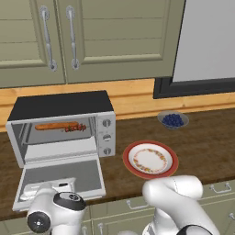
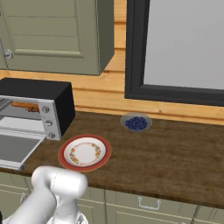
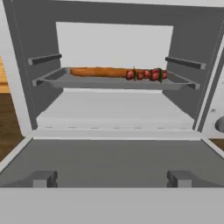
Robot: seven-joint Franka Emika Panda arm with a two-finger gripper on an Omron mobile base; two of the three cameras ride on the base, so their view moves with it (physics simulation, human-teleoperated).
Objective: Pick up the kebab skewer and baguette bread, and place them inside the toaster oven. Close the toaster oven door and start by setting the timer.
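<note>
Both foods are already loaded: the baguette bread (image 3: 99,72) lies lengthwise on the tray (image 3: 57,79) inside the toaster oven (image 1: 59,104), and the kebab skewer (image 3: 146,74) lies on the same tray at the baguette's right end, touching or overlapping it. The toaster oven door (image 3: 113,162) is dropped fully open, flat toward the robot, with its bar handle (image 3: 113,203) along the near edge in the hand view. The plate (image 1: 150,160) sits on the counter (image 1: 202,137) just right of the oven, with nothing on it; the bowl of blueberries (image 1: 172,120) is behind it, apart. The arm's wrist sits low in front of the open door in the left base view, camera aimed straight into the cavity. Both fingertips are visible, so I can tell the hand is wide open and holds nothing. Step in hand looks like closing the door. Next move calls for getting under or behind the handle bar and swinging the door up until shut, then reaching to the knobs (image 1: 107,136) on the right panel for the timer.
</note>
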